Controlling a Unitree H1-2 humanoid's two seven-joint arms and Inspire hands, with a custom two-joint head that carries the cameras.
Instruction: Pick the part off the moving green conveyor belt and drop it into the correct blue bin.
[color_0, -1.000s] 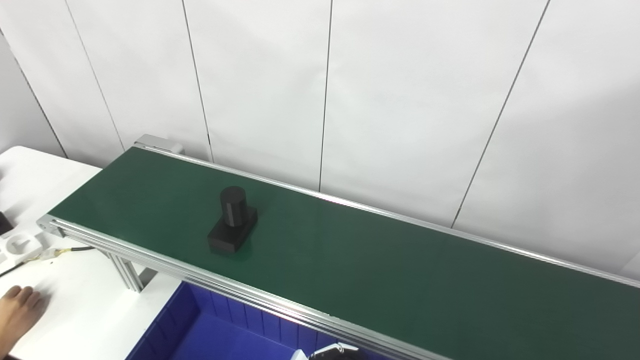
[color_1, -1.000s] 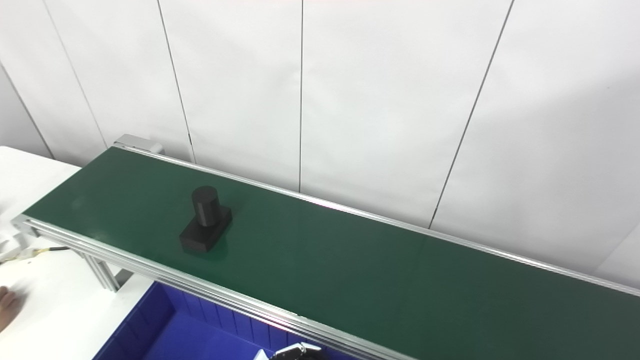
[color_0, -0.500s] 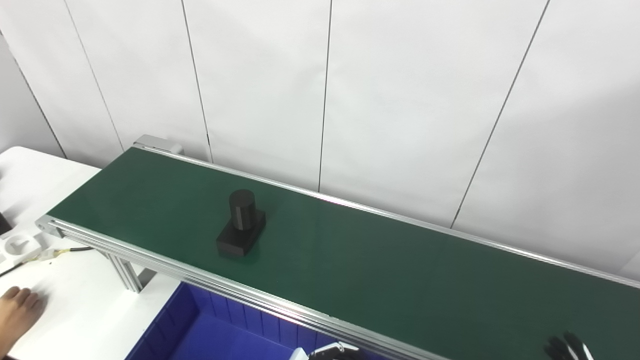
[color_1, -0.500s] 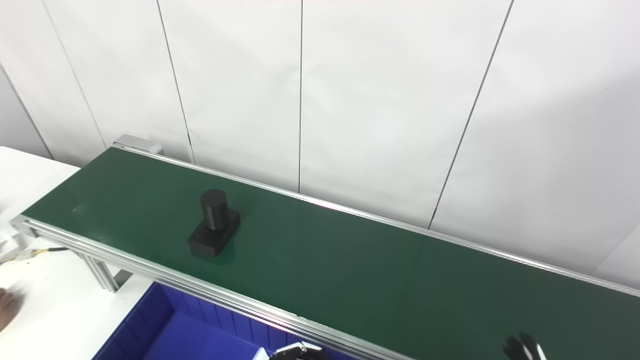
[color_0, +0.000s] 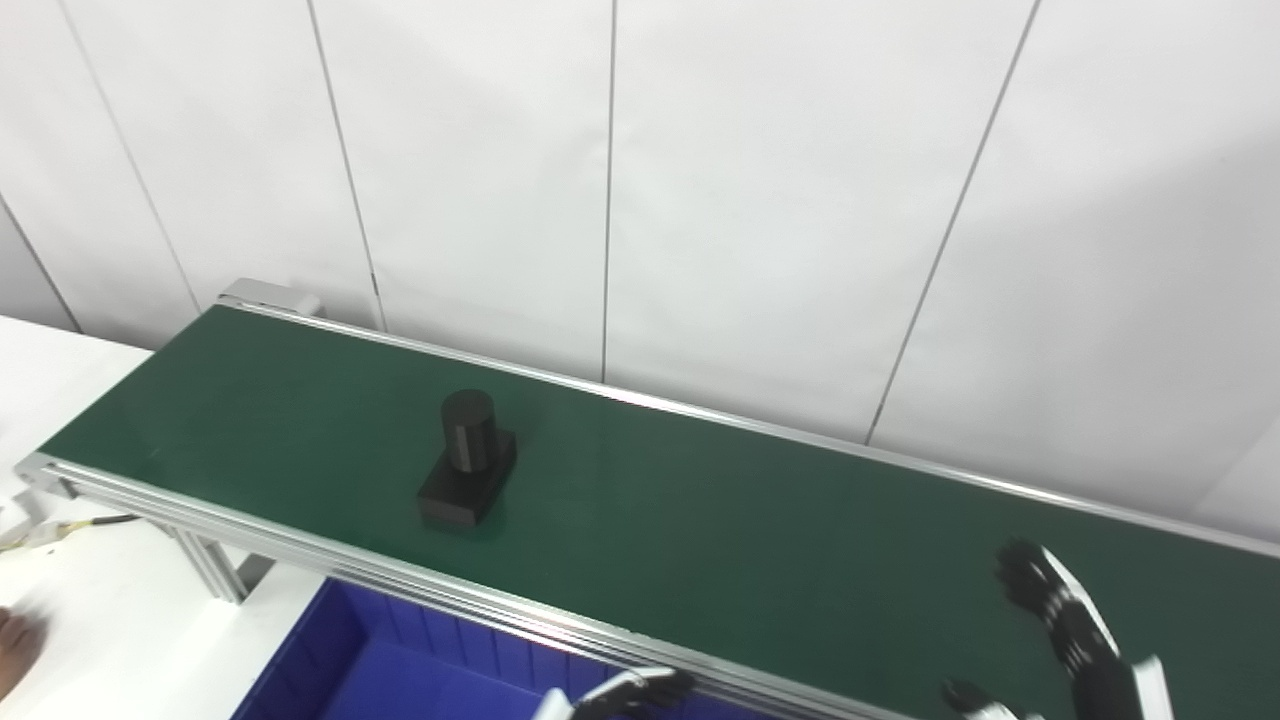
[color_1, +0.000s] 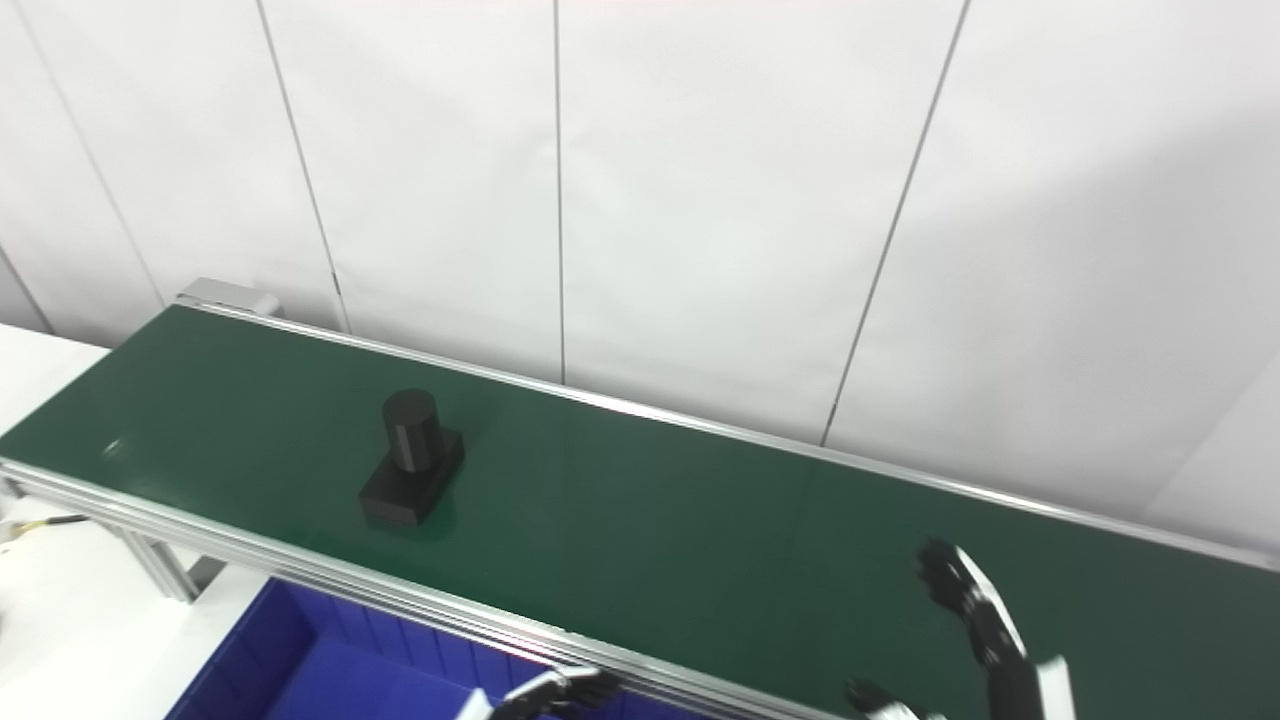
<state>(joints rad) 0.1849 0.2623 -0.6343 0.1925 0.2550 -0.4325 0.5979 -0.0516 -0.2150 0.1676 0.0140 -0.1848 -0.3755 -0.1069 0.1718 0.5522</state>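
Note:
A black part (color_0: 467, 470), an upright cylinder on a rectangular base, stands on the green conveyor belt (color_0: 750, 530) toward its left end. My right hand (color_0: 1060, 640) is over the belt's right end, far to the right of the part, open with fingers and thumb spread and nothing in it. Only the fingertips of my left hand (color_0: 625, 692) show at the bottom edge, below the belt's near rail and over the blue bin (color_0: 400, 670). That hand is partly open.
The belt's aluminium near rail (color_0: 300, 555) runs between my left hand and the part. A white table (color_0: 120, 620) lies at the left with a cable (color_0: 60, 528) and a person's hand (color_0: 12, 645) at its edge. White wall panels stand behind the belt.
The camera has turned right, shifting the whole picture left. The part has ridden the belt a little to the right. My right hand has risen into view over the belt's right end.

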